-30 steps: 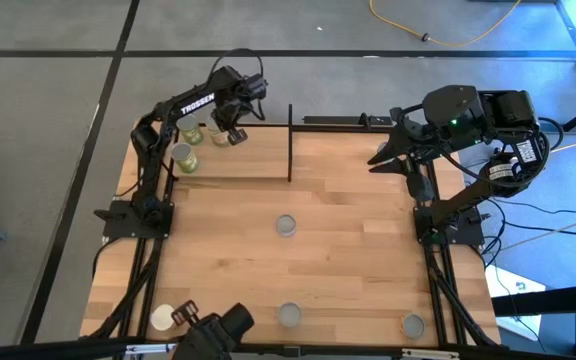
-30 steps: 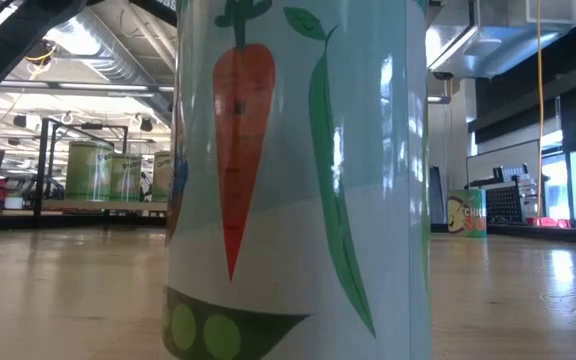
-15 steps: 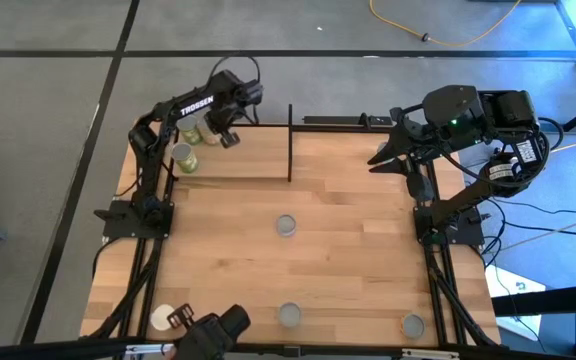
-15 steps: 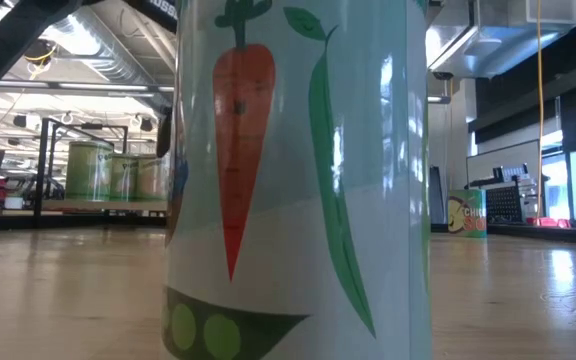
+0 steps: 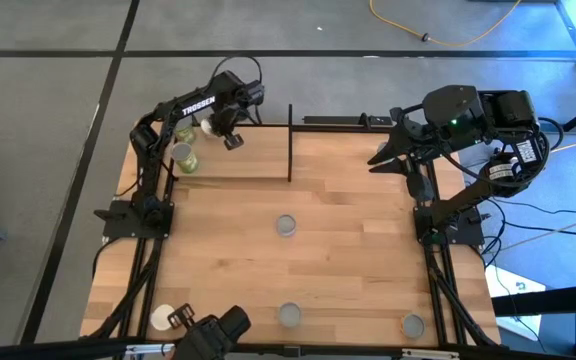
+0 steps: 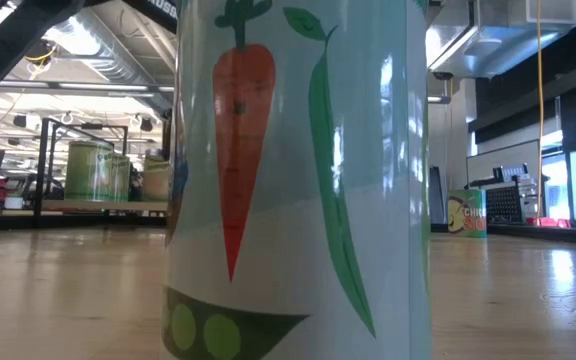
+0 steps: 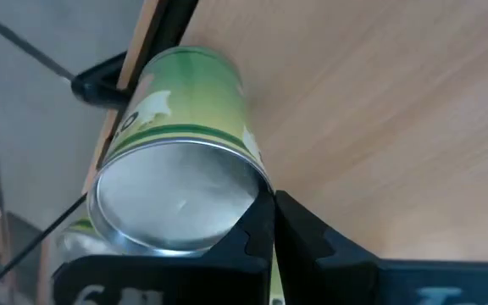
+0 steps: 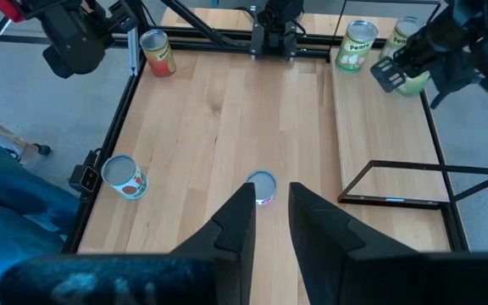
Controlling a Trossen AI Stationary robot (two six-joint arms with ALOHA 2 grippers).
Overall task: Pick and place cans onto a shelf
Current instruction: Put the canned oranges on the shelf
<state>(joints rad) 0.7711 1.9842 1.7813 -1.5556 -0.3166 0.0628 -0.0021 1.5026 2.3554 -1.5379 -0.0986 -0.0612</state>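
The shelf [image 5: 243,160] is a light-wood board with black rods at the table's far left. Three green-labelled cans stand on it: one [image 5: 183,157], one [image 5: 190,133] and one [image 5: 208,125] with a silvery top. My left gripper [image 5: 231,140] is shut and hovers low over the shelf just right of the third can [image 7: 176,195]. My right gripper [image 5: 378,157] waits open and empty above the table's far right part; it also shows in the right wrist view [image 8: 271,212]. My left gripper has the outer side of one shut finger [image 7: 259,222] right against the can's side just below its top rim [image 7: 251,174]. The fingers slant down from the table's right. The can stands upright on the shelf board. I cannot tell for sure that they touch.
Loose cans stand on the table: one at the middle [image 5: 286,225], one at the near edge [image 5: 289,315], one near right [image 5: 412,325], one near left [image 5: 161,317]. A can with a carrot-and-pea label [image 6: 298,180] fills the low view. The shelf's upright post [image 5: 290,140] stands right of my left gripper.
The third can on the shelf has slid a little toward the table's left, closer to the other two cans, staying upright. My left gripper has stayed beside it over the shelf, shifting only slightly.
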